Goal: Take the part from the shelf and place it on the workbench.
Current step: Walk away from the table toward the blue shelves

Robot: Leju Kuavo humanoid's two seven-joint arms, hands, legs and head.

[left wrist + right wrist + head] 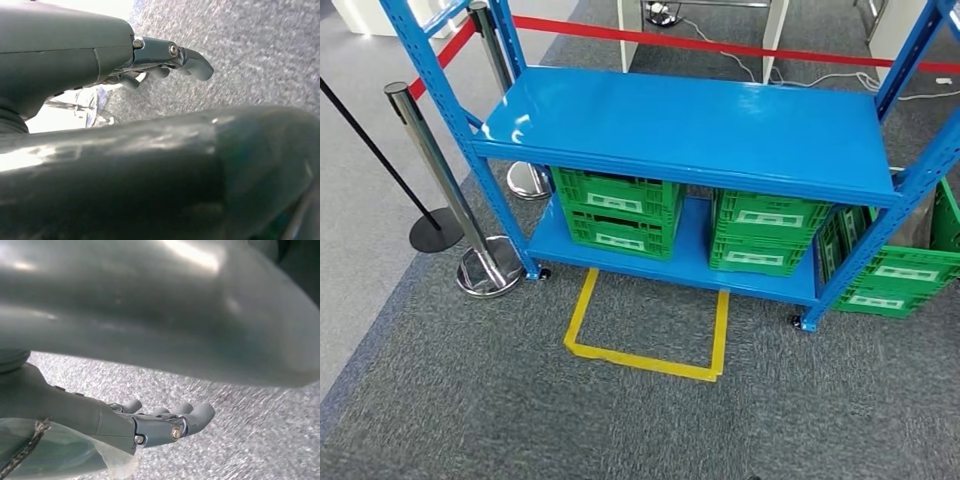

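The blue shelf [697, 125] stands in front of me with a bare top board. My right hand [158, 422] hangs over the grey carpet with its fingers fairly straight. A clear plastic bag with a dark cord inside hangs against the hand's back side. The hand is open and holds nothing. My left hand [166, 62] also hangs over the carpet, fingers loosely extended and holding nothing.
Green crates [618, 210] [765, 232] sit on the shelf's lower board, and more green crates [901, 270] stand on the floor at its right end. Chrome stanchions [433, 150] with a red belt [697, 45] stand left and behind. A yellow tape outline [644, 355] marks the carpet.
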